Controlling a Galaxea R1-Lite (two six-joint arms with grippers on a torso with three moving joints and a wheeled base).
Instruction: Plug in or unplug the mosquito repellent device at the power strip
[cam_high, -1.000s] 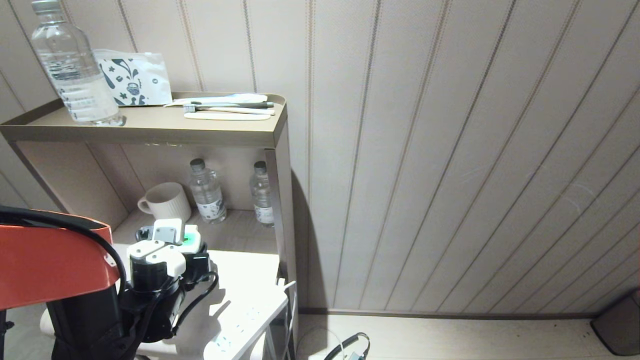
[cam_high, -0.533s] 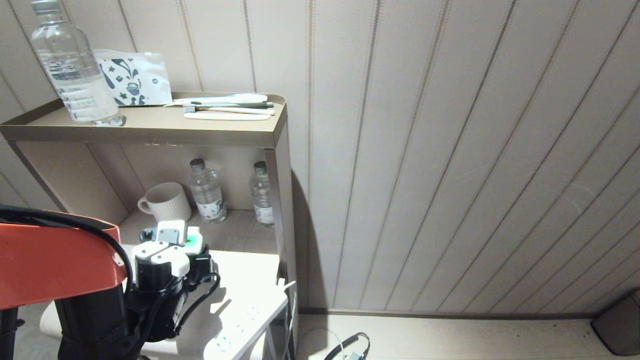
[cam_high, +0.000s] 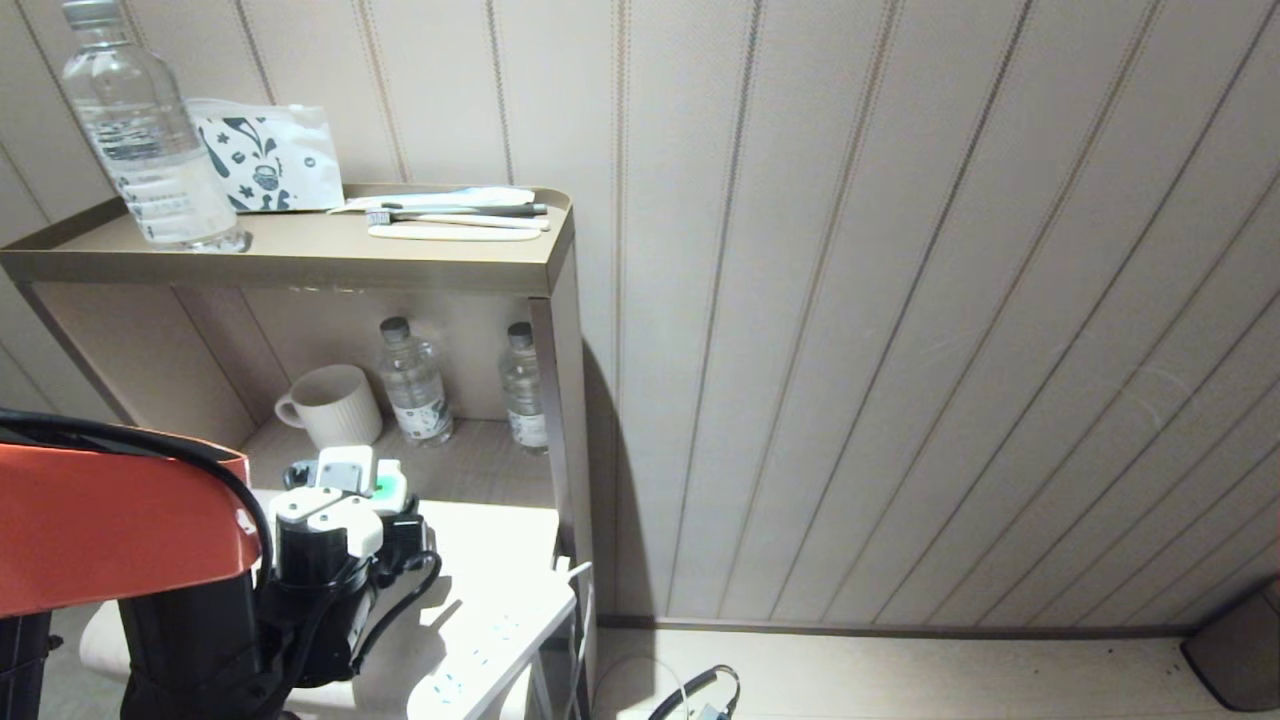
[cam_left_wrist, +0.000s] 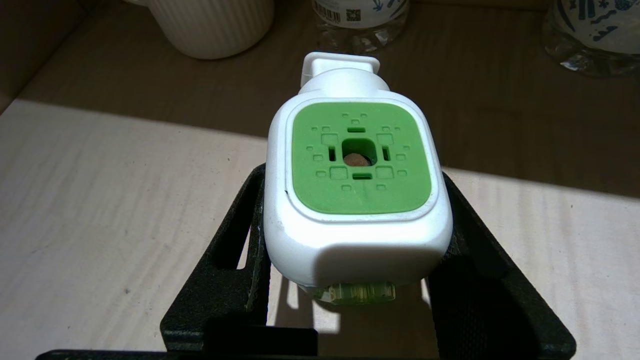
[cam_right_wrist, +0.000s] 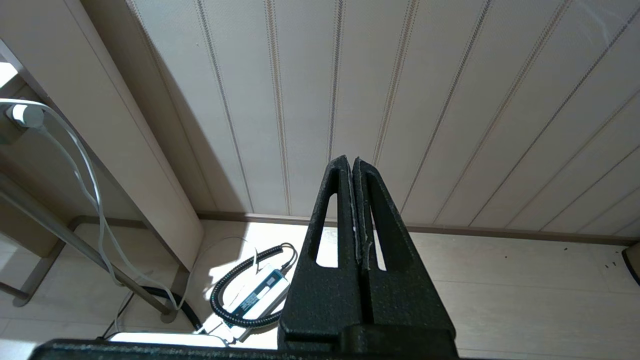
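Left gripper (cam_left_wrist: 350, 250): closed on the mosquito repellent device (cam_left_wrist: 357, 200), 1 black finger (cam_left_wrist: 235, 260) against each side of its white body; about half open, the device filling the gap.
Device, close view: rounded-square white head with a green face turned toward the wrist camera, a small dark hole at the centre; a bit of translucent green bottle shows under the head; a white plug end points toward the shelf.
Device, head view: the mosquito repellent device (cam_high: 385, 487) sits just past the left gripper (cam_high: 375, 500), over the pale tabletop (cam_high: 490, 550), clear of the strip.
Power strip (cam_high: 480, 660): flat and white, lying near the table's front right edge, bluish marks by its sockets, apart from the device.
Right gripper (cam_right_wrist: 356, 210): fingers pressed together, holding nothing, pointing at the panelled wall and floor.
Lower shelf: a ribbed white mug (cam_high: 330, 405) and 2 small water bottles (cam_high: 413, 385) stand behind the device.
Top shelf: 1 large water bottle (cam_high: 145, 130), a patterned packet (cam_high: 270, 158), toothbrushes (cam_high: 455, 213).
Floor: a coiled black cable (cam_right_wrist: 240, 295) with an adapter.
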